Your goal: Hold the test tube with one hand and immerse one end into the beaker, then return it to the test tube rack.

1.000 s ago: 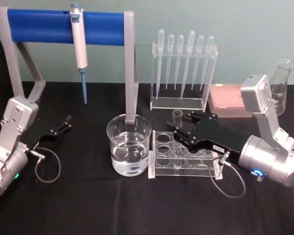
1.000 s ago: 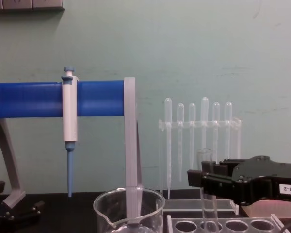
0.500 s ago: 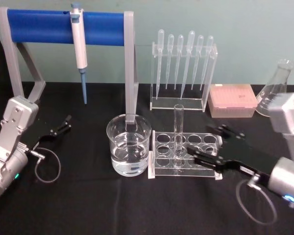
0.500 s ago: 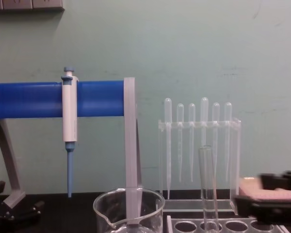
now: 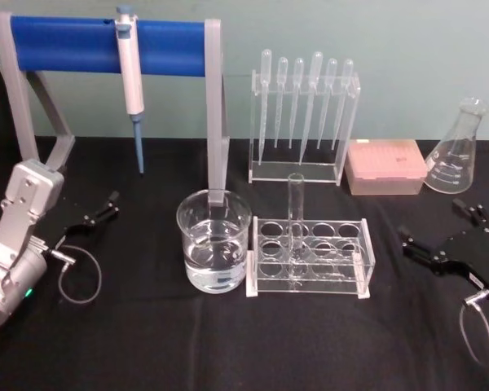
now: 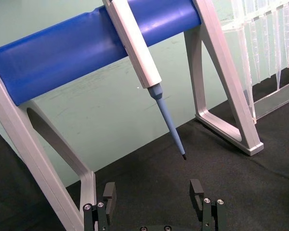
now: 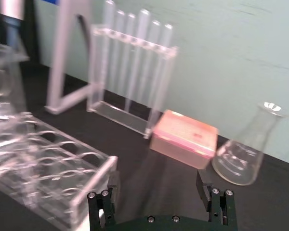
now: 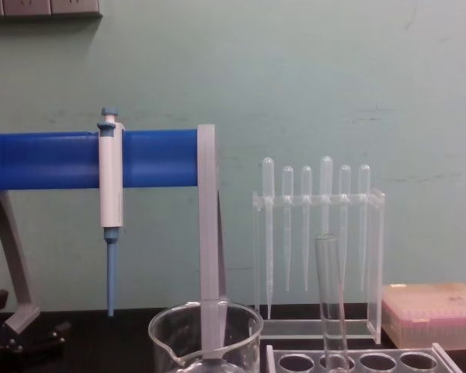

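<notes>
The test tube [image 5: 295, 213] is seen standing upright in a clear plastic rack [image 5: 310, 259], in a hole of the row nearer the robot, with nothing gripping it. The beaker [image 5: 214, 251] stands just left of the rack, partly filled with clear liquid (its spout is seen toward the camera in the chest view). Behind the beaker, the grey upright of a stand [image 5: 216, 106] carrying a blue crossbar rises, and a white-and-blue micropipette [image 5: 131, 77] is hung from that bar, tip down. Behind the rack, a clear holder with six frosted pipettes [image 5: 304, 102] is placed, with a pink tip box [image 5: 386, 166] to its right and an empty conical flask [image 5: 455, 150] further right.

The right hand [image 5: 444, 235] is found well to the right of the rack, low over the surface, released, its black fingers [image 7: 102, 204] spread apart with nothing between them. The left hand [image 5: 102, 209] rests at the left side near the stand's foot, likewise released and empty, its fingers [image 6: 108, 195] apart in the left wrist view.

No writing can be read on any item. The surface [image 5: 147, 342] is covered in black cloth, and a pale green wall [image 8: 334, 78] is seen behind.
</notes>
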Robot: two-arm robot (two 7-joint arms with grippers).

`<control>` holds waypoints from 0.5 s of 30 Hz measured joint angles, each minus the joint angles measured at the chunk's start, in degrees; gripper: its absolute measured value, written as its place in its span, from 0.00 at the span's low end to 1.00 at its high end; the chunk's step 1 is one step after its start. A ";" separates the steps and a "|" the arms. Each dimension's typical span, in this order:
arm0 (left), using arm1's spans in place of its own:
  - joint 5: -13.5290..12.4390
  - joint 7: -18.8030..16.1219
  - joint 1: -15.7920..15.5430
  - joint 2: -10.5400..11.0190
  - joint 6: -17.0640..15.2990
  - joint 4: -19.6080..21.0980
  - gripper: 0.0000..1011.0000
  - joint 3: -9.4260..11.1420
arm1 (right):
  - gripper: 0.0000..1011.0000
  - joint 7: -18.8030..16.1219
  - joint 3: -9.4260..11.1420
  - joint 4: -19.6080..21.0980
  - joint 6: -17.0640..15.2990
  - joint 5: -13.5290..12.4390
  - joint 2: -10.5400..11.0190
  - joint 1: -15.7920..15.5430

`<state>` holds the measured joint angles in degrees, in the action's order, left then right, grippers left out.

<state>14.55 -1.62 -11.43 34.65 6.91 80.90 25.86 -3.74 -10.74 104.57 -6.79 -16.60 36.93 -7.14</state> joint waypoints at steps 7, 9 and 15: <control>0.00 0.00 0.00 0.00 -0.01 0.00 0.99 0.00 | 0.99 1.76 -3.43 -9.80 0.99 4.31 -5.38 7.11; 0.00 0.00 0.00 0.00 0.00 0.00 0.99 0.00 | 0.99 2.41 -4.57 -12.93 1.19 6.03 -7.07 9.31; 0.00 0.00 0.00 0.00 0.00 0.00 0.99 0.00 | 0.99 3.71 -6.29 -18.85 5.97 9.98 -10.25 12.49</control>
<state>14.55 -1.62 -11.43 34.64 6.91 80.90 25.86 -0.04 -17.03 85.72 -0.81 -6.61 26.68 5.35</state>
